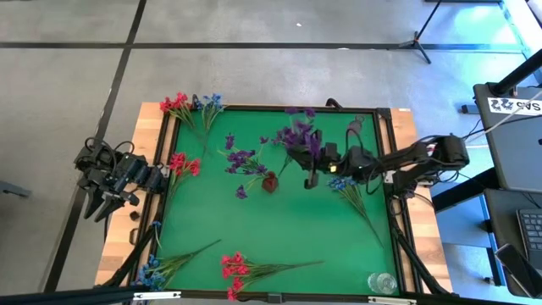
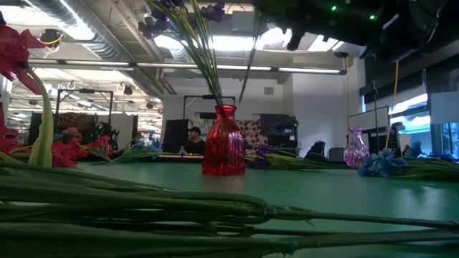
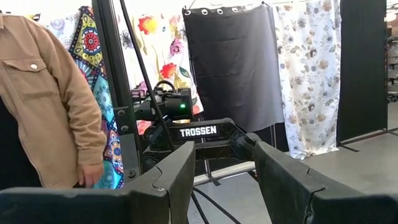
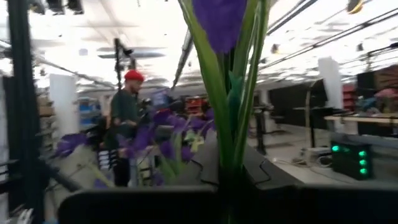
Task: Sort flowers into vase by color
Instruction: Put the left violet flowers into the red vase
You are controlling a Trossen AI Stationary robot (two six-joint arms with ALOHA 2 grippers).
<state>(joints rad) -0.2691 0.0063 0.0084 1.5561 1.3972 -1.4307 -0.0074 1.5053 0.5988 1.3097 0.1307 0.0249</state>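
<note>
My right gripper hangs over the middle of the green mat, shut on a purple flower sprig, just right of the red vase. Another purple sprig stands with its stems in the red vase and leans toward the table's left. Red flowers, blue flowers and more sprigs lie flat on the mat. My left gripper waits open beyond the table's left edge, pointing into the room. My right gripper pinches the purple sprig's green stems between its two fingers. The fingers come from the table's right, nearly level and tipped a little up. The blossoms stand beyond and above the fingers, and the sprig is lifted off the mat.
A purple vase stands toward the far right and a clear vase at the near right corner. Red and blue sprigs lie at the far left and along the near edge. A person in a tan jacket stands beyond the left arm.
</note>
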